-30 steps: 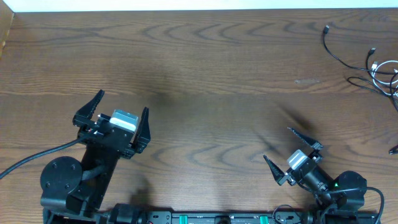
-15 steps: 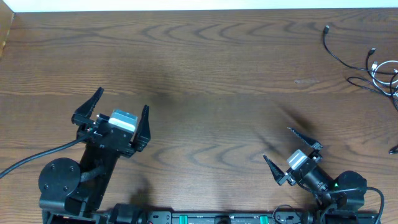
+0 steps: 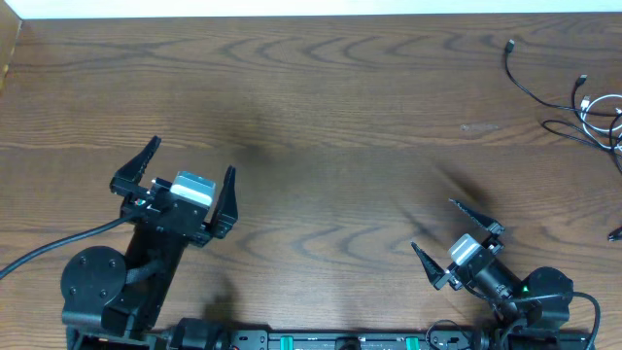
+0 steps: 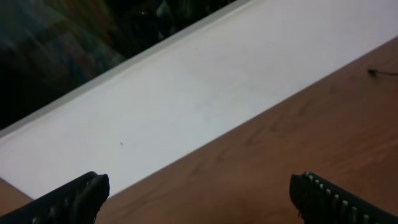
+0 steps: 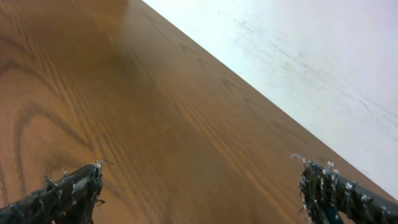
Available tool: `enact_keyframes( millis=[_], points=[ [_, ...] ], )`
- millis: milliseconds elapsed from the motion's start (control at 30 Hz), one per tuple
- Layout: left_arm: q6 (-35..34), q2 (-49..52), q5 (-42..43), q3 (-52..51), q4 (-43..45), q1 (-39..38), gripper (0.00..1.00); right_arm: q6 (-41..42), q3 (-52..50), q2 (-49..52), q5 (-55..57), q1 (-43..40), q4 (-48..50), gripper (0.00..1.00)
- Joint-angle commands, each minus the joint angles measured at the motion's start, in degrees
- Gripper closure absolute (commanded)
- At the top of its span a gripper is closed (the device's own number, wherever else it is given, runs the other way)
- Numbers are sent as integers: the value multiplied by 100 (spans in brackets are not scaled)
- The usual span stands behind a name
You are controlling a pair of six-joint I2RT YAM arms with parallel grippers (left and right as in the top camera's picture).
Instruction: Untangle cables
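Observation:
The cables lie tangled at the table's far right edge in the overhead view: a thin black cable (image 3: 526, 86) with a plug end (image 3: 511, 44) and a white cable (image 3: 604, 109) looped beside it. My left gripper (image 3: 191, 159) is open near the front left, far from them, with nothing between its fingers. My right gripper (image 3: 433, 225) is open at the front right, also empty and well short of the cables. In the left wrist view the gripper (image 4: 199, 199) frames bare wood, with a small black plug (image 4: 373, 72) far off. The right wrist view shows its gripper (image 5: 202, 193) over bare wood.
The wooden table (image 3: 321, 107) stretches between the arms and the cables. A thick black arm wire (image 3: 49, 251) runs off the front left. A white floor or wall band (image 4: 205, 87) lies beyond the table's far edge.
My left gripper's jaws have spread slightly wider, its left finger edging outward. The right arm and the cables have not moved.

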Motion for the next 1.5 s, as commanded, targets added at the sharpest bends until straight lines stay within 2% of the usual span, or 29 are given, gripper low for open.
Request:
enact_keyframes(
  millis=[0,67,133,233,433,533,733,833,967,1167,1467],
  points=[
    [-28,11,68,52,-203,-7,2,-48,-42,-50,-17,24,-7,1],
    [-33,11,85,52,-573,-9,2,-48,-42,-50,-15,24,-7,1],
    [-13,13,509,52,-1088,-9,2,-48,-42,-50,-17,24,-7,1],
    [-9,39,953,46,-1410,-9,2,-48,-42,-50,-17,24,-7,1],
    [-9,98,2315,-507,-833,-9,2,-48,-42,-50,-17,24,-7,1],
    [-9,61,2861,-1235,210,-9,2,-48,-42,-50,-17,24,-7,1],
    [-9,-136,3526,-3073,3449,-9,2,-48,-42,-50,-17,24,-7,1],
    [-7,-321,3504,-3856,4706,-7,2,-48,-42,-50,-17,24,-7,1],
    [-7,-730,3119,-4642,5654,-7,2,-48,-42,-50,-17,24,-7,1],
    [-7,-1318,2267,-5058,5668,-2,2,-48,-42,-50,-17,24,-7,1],
    [-11,-2100,560,-5337,5012,15,2,-48,-42,-50,-17,24,-7,1]
  ],
)
